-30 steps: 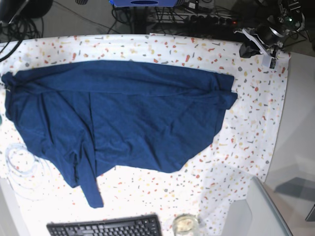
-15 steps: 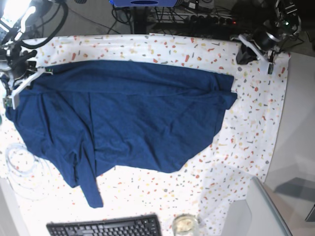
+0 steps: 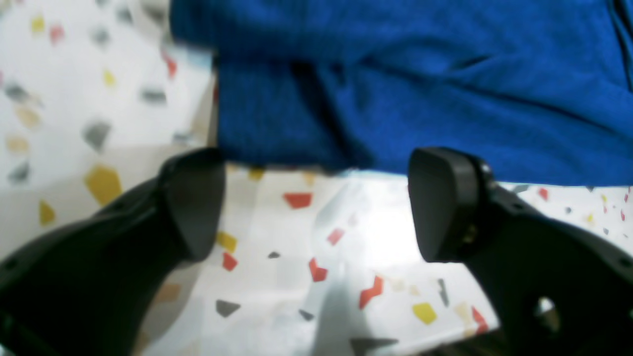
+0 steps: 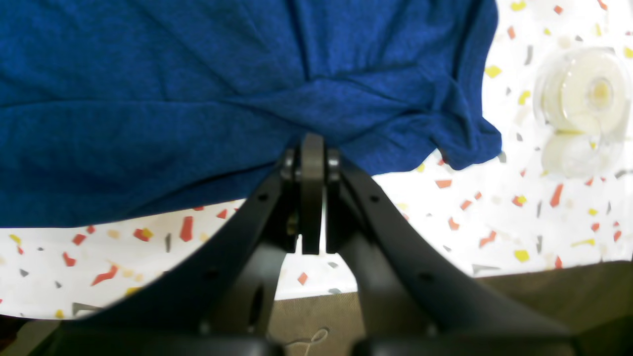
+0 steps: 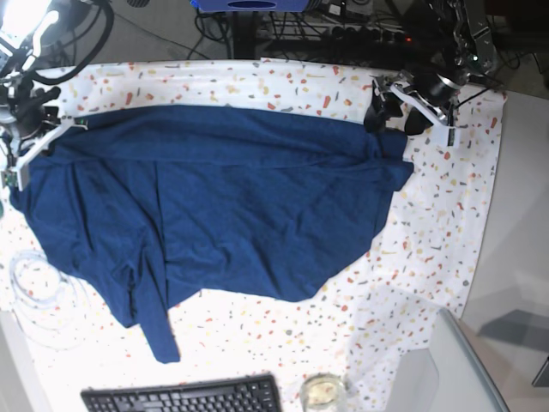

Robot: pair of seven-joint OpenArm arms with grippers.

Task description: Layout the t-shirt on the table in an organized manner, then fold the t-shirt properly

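The table point(image 5: 446, 223), covered in white cloth flecked with red, yellow and grey, fills most of the base view. The t-shirt point(image 5: 223, 206), dark navy and plain, lies spread across the table's middle and far part, wrinkled, with a folded band along its far edge, one narrow strip trailing toward the near edge, and its lower hem running slantwise.

The right hand point(image 5: 39, 137) sits at the t-shirt's corner on that view's left. In the right wrist view its two black fingers point(image 4: 312, 188) stand pressed together with no gap, their tips at the cloth's edge where creases gather; whether fabric is pinched between them cannot be told for sure.

The left hand point(image 5: 395, 116) is at the t-shirt's far corner on the base view's right. In the left wrist view its fingers point(image 3: 440, 202) stand wide apart, speckled table showing between them, the t-shirt's edge lying just beyond the tips; it holds nothing.

A black keyboard point(image 5: 184, 396) lies at the table's near edge, a small glass jar point(image 5: 323, 392) beside it. A clear spool point(image 4: 583, 109) rests on the table near the t-shirt's corner in the right wrist view.
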